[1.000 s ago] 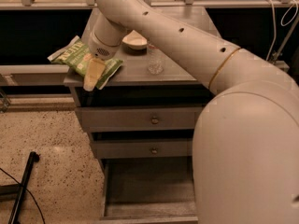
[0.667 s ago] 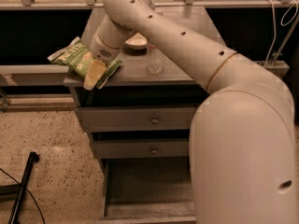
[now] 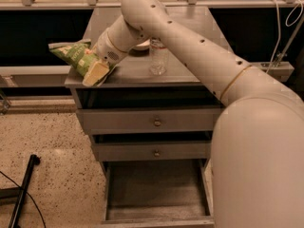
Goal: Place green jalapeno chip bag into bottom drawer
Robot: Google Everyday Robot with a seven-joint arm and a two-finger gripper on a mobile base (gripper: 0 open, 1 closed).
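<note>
The green jalapeno chip bag [image 3: 71,54] lies at the front left corner of the grey cabinet top [image 3: 190,72], its left end sticking out past the edge. My gripper [image 3: 95,73] reaches down from the right. Its cream fingers [image 3: 97,70] are closing on the bag's right end, just above the cabinet's front edge. The bottom drawer [image 3: 156,194] stands pulled open at the foot of the cabinet, with a bare grey floor. My arm hides part of the cabinet top and the drawers' right side.
A clear plastic bottle [image 3: 157,61] stands mid-top, with a white bowl [image 3: 142,45] behind it, partly hidden by my arm. Two shut drawers with brass knobs [image 3: 156,122] sit above the open one. A black pole [image 3: 21,194] lies on the speckled floor at left.
My arm has swung a little. The gripper stays on the bag at the front left corner, and the bag has hardly moved.
</note>
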